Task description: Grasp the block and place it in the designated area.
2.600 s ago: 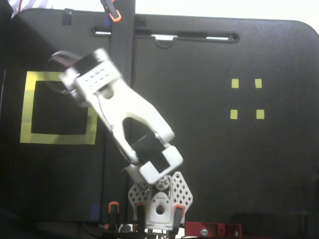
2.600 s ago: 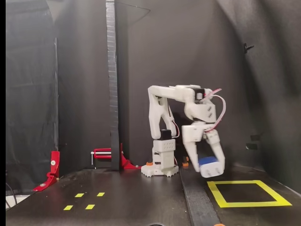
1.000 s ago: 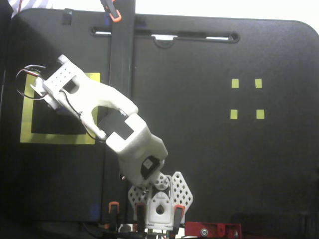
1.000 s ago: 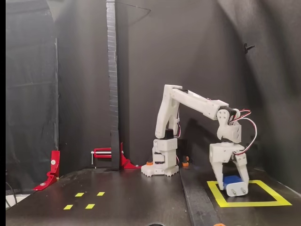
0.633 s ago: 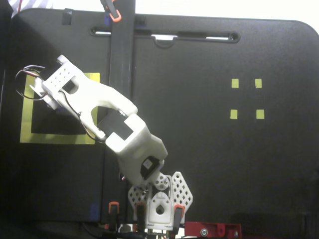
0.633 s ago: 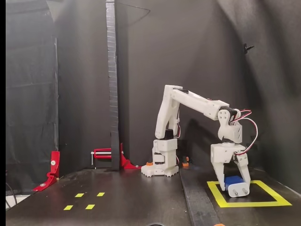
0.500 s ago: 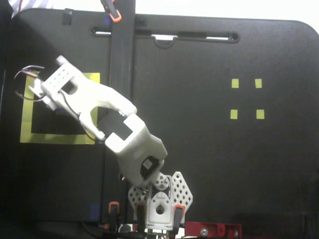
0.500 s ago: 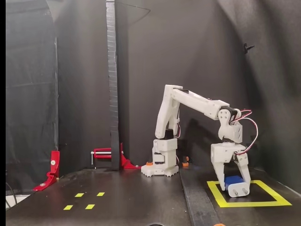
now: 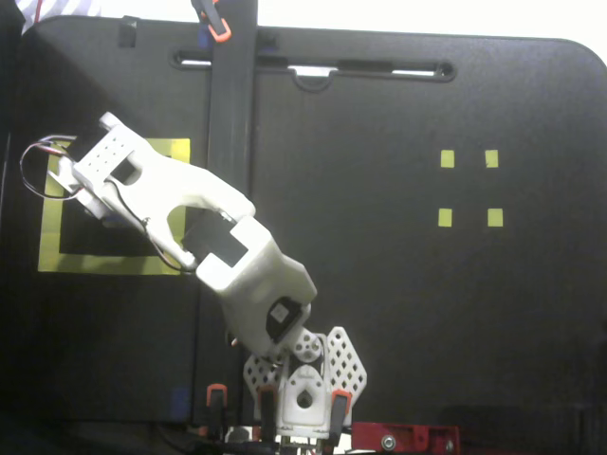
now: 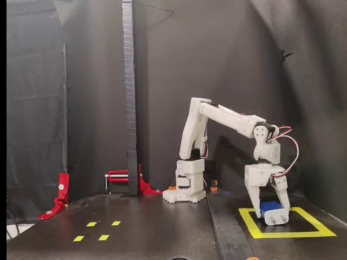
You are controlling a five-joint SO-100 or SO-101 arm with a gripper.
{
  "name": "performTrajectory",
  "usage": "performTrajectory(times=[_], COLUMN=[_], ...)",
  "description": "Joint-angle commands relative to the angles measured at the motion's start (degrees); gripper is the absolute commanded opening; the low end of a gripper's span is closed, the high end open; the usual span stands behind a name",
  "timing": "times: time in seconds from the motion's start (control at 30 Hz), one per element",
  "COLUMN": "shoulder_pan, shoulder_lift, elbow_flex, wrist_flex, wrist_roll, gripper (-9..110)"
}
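Note:
In a fixed view from the side, my gripper [image 10: 269,208] points down over the designated area [image 10: 287,234], a large square of yellow tape with a black inside. Its jaws are closed on the dark-blue block [image 10: 271,211], whose two metal prongs face the camera. The block sits low inside the square, at or just above the surface. In a fixed view from above, the white wrist [image 9: 119,161] hangs over the upper left part of the yellow square [image 9: 104,263]. The fingers and the block are hidden under it there.
Four tiny yellow tape squares lie apart from the arm, all four in each view [image 9: 447,158] [image 10: 91,223]. A black upright post [image 10: 129,97] stands beside the arm base [image 10: 190,184], held by red clamps [image 10: 124,176]. A flat black strip crosses the view from above [image 9: 230,114].

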Motion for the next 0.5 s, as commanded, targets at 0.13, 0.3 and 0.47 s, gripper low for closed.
performTrajectory(times=[0.13,0.3,0.47], shoulder_pan=[1.14,1.49,1.85], shoulder_lift=[1.23,1.23,1.23], elbow_flex=[-0.62,-0.62,-0.70], wrist_flex=[0.26,0.18,0.00], wrist_roll=[-1.05,-2.29,-2.81], gripper=[40,41,41])
